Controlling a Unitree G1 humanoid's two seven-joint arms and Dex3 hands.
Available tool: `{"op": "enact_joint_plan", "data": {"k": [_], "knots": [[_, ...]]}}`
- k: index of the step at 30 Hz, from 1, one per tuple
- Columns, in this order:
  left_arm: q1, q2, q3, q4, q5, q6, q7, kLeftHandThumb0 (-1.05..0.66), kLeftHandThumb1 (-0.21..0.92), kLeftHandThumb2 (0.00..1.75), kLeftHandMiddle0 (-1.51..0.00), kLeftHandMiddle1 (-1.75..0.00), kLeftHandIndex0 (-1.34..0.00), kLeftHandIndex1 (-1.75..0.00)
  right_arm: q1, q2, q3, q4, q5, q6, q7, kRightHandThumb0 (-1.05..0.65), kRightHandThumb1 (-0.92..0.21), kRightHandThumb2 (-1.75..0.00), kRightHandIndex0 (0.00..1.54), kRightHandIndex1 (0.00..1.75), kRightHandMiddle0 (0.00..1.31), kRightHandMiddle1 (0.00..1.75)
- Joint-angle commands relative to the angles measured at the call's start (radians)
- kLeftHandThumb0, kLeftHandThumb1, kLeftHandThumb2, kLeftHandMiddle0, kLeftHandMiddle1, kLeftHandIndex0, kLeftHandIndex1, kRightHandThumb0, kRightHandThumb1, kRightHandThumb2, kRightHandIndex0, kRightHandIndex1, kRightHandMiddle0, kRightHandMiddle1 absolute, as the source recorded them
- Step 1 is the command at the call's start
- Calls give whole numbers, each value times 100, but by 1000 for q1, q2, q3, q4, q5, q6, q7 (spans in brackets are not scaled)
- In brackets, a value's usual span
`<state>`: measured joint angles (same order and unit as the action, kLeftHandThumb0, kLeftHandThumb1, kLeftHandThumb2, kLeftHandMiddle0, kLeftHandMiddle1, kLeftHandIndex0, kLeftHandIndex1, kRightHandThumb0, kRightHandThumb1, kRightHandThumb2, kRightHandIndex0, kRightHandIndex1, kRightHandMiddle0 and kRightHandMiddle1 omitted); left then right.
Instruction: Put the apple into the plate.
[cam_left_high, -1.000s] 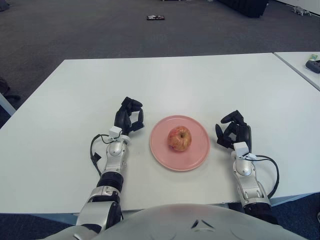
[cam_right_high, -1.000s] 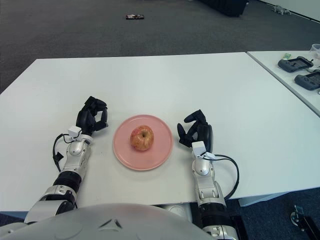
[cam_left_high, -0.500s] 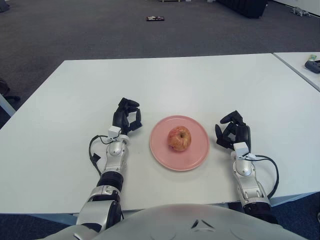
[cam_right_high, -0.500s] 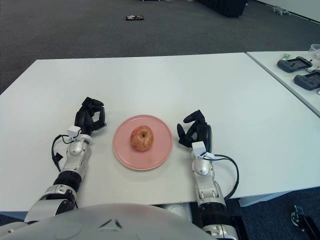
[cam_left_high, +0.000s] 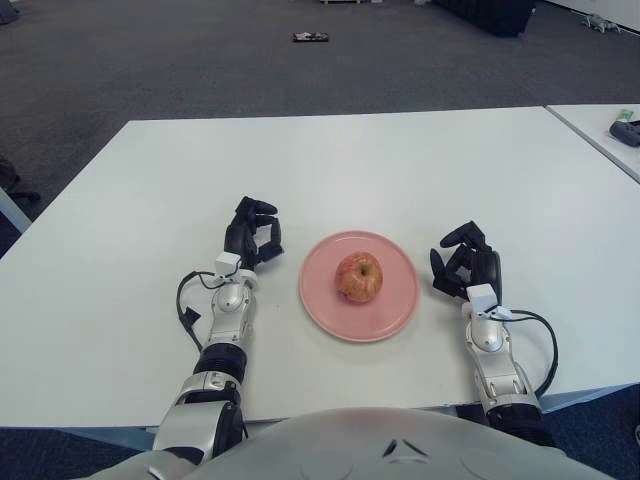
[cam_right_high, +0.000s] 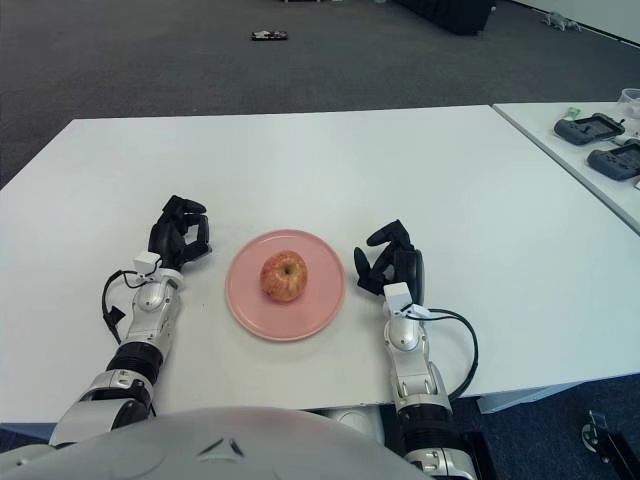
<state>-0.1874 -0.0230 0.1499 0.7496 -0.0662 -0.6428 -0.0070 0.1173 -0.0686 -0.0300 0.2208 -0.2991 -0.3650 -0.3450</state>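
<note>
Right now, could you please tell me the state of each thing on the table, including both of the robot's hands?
apple: upright on the plate, near its centre, held by nothing.
plate: flat on the table, holding the apple.
left hand: resting on the table left of the plate, fingers curled, holding nothing.
right hand: resting on the table right of the plate, fingers curled, holding nothing.

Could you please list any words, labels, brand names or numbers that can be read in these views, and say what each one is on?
None can be read.
The apple, the pink plate and the white table carry no print.
The left hand and right hand, resting on the table either side of the plate, show no markings.
The dark devices on the neighbouring table and the object on the floor are too small to read.
</note>
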Motion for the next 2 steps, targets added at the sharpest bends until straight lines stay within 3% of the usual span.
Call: {"op": "enact_joint_plan", "data": {"k": [1,2], "knots": [[110,-24,11,63,-11,16,17,-43,48,112,-84,-175,-48,-175,-19,-9,-4,8,8,-4,6,-42,-51,-109,92,175,46,175],[109,-24,12,65,-9,17,20,-43,48,112,-84,-175,-48,-175,-20,-8,-4,9,9,-5,6,-42,-51,-109,92,174,46,175]]}}
